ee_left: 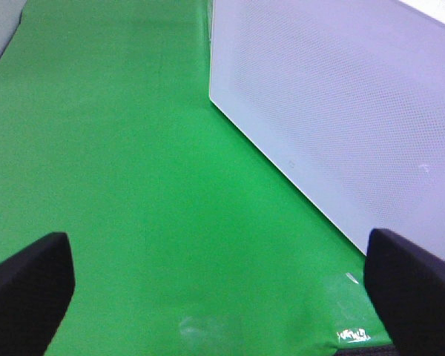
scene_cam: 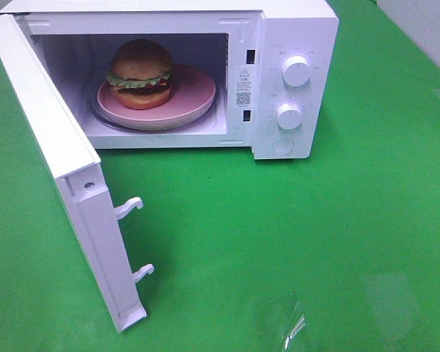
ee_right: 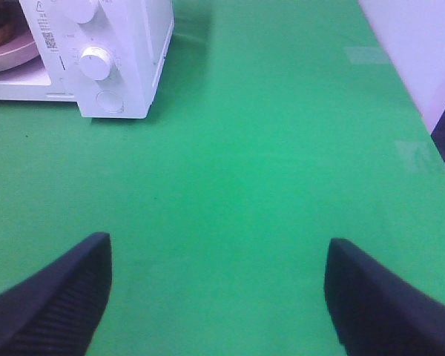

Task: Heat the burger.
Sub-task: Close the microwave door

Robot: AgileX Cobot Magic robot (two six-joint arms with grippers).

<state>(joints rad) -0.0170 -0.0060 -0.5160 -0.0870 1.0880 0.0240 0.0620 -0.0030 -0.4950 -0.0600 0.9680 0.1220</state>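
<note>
The left pincer (ee_left: pixel 221 289) is held spread wide above the green table (ee_left: pixel 133 163), with nothing gripped between its fingers (ee_left: pixel 30 285). Just ahead of it, the pale outer face of an open door (ee_left: pixel 341 104) is seen, apart from both fingers. The right pincer (ee_right: pixel 219 297) is likewise spread and empty over the table. Well ahead of it, toward the other arm's side, the white microwave (ee_right: pixel 126 44) is stood with its knobs (ee_right: pixel 95 62) facing the pincer. The burger (scene_cam: pixel 140 72) is seated upright on a pink plate (scene_cam: pixel 194 99) inside the open microwave, well apart from both pincers and touched by neither.
</note>
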